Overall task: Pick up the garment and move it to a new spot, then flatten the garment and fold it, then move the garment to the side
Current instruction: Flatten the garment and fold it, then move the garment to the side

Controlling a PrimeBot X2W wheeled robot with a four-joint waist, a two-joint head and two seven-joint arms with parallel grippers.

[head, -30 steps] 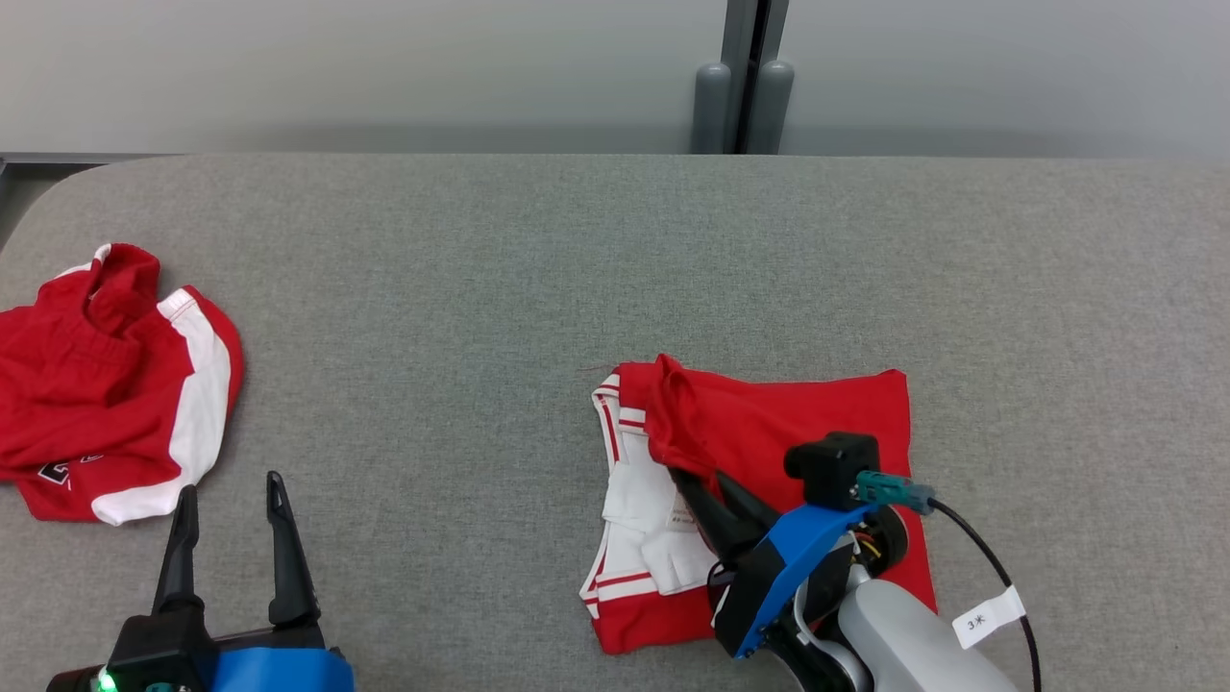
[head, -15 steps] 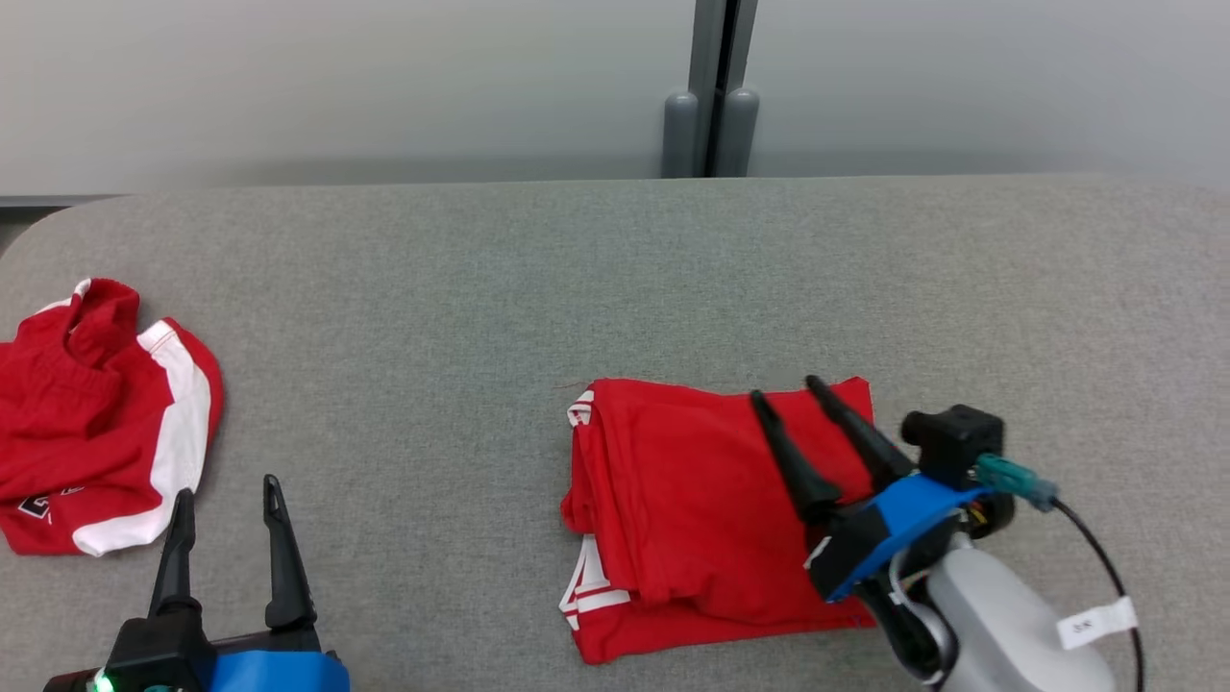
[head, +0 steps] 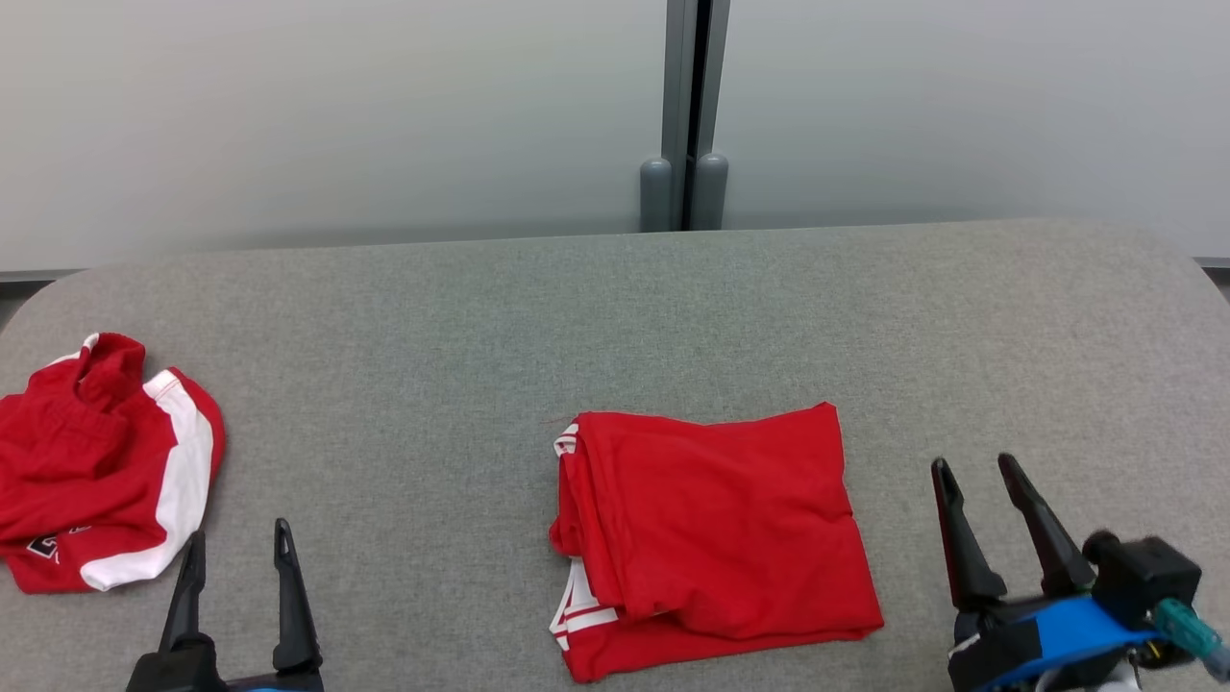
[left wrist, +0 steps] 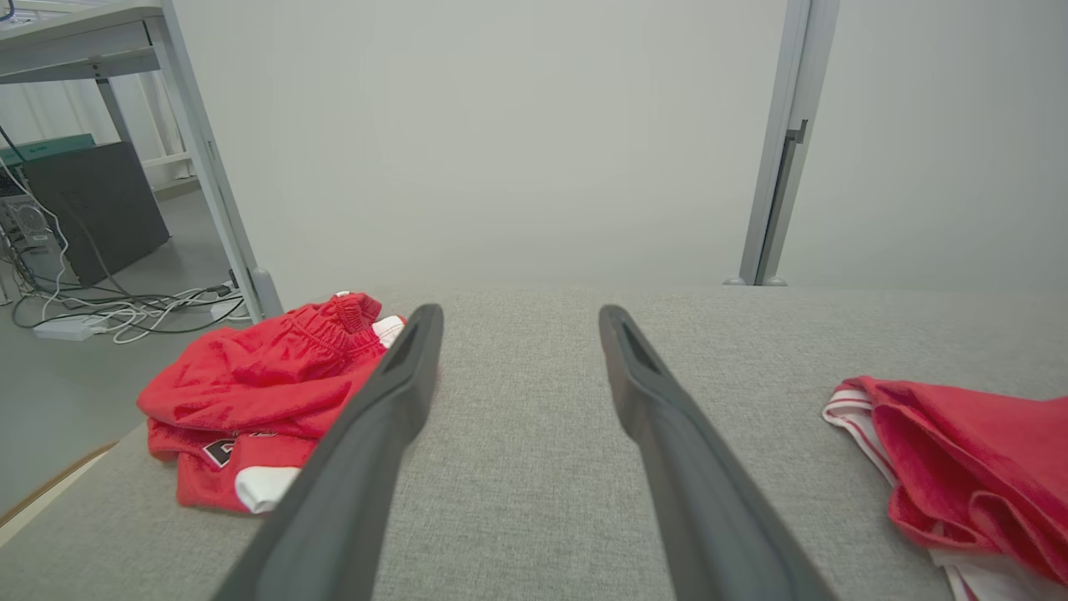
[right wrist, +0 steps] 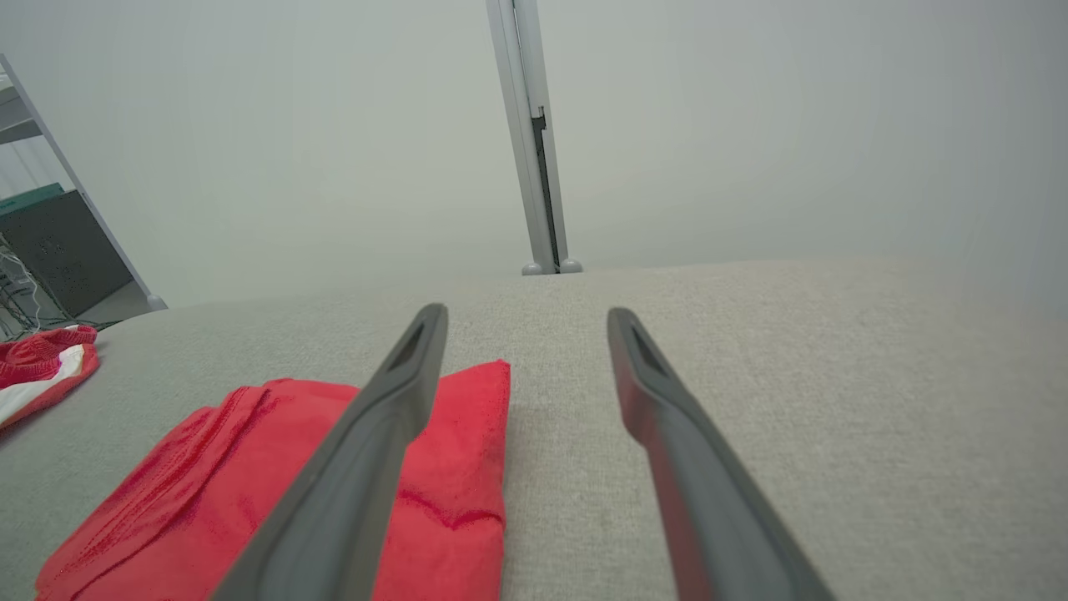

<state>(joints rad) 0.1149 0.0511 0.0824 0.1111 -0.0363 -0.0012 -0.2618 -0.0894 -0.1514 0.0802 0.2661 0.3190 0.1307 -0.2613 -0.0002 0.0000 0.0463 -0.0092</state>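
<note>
Red garment (head: pixel 716 533): folded, lies at lower centre of the head view, on the grey table (head: pixel 615 317).
Right gripper (head: pixel 972 463): lower right, fingers apart, empty.
Left gripper (head: pixel 239 531): lower left, fingers apart, empty.

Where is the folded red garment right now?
In the head view the folded garment lies on the grey table, just right of centre, left of the right pincer and far from the crumpled garment at the left edge.

Lower left of the head view: the left gripper (head: pixel 239 534), two long, tapering matte-black fingers on a black base. Lower right: the matching right gripper (head: pixel 972 464), with a blue band (head: pixel 1067 625), black boxy camera housing (head: pixel 1143 569) and teal cable plug (head: pixel 1187 627).
</note>
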